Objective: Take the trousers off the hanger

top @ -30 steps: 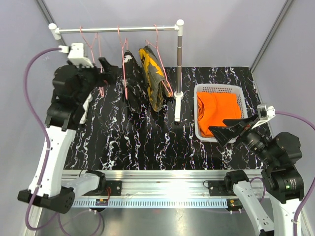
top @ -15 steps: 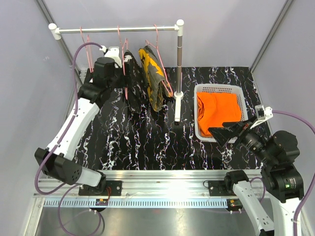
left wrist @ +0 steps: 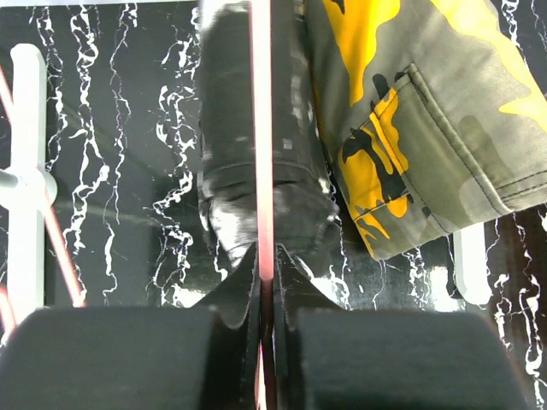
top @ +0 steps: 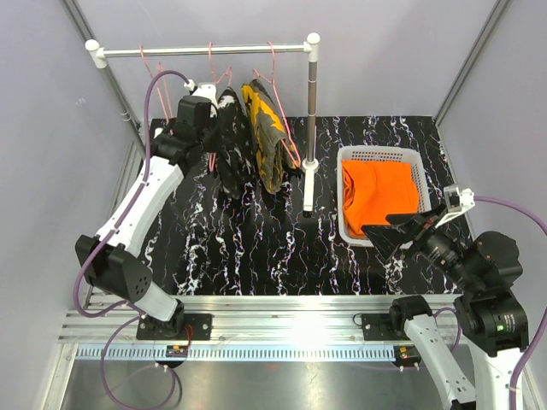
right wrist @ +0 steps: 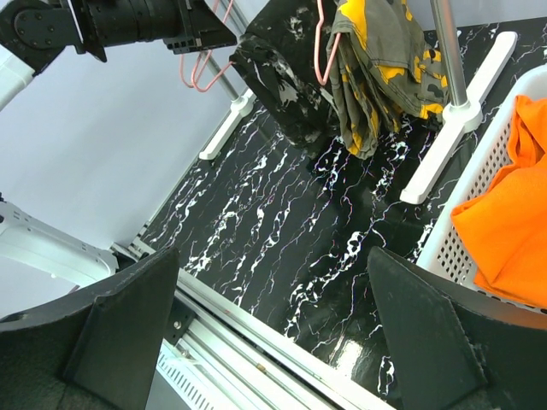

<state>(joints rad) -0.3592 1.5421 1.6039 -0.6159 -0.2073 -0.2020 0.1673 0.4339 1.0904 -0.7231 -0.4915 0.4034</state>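
Note:
Black trousers with white specks (top: pixel 231 145) hang from a pink hanger (left wrist: pixel 261 128) on the rail (top: pixel 205 50). Beside them on the right hang the olive camouflage trousers (top: pixel 267 137). My left gripper (top: pixel 208 128) is at the black pair's left side, and the left wrist view shows the left gripper (left wrist: pixel 266 265) shut on the pink hanger wire in front of the black cloth (left wrist: pixel 226 171). The orange trousers (top: pixel 380 190) lie in the white basket (top: pixel 380 152). My right gripper (top: pixel 389 231) hovers open near the basket's front, with nothing between its jaws.
An empty pink hanger (top: pixel 154 73) hangs at the rail's left end. The rack's right post (top: pixel 312 120) and its white foot (top: pixel 308 184) stand between the hanging clothes and the basket. Grey walls close in on both sides.
My left arm swung right from the empty hanger to the black trousers' hanger, and its jaws closed on the wire. The right arm barely shifted.

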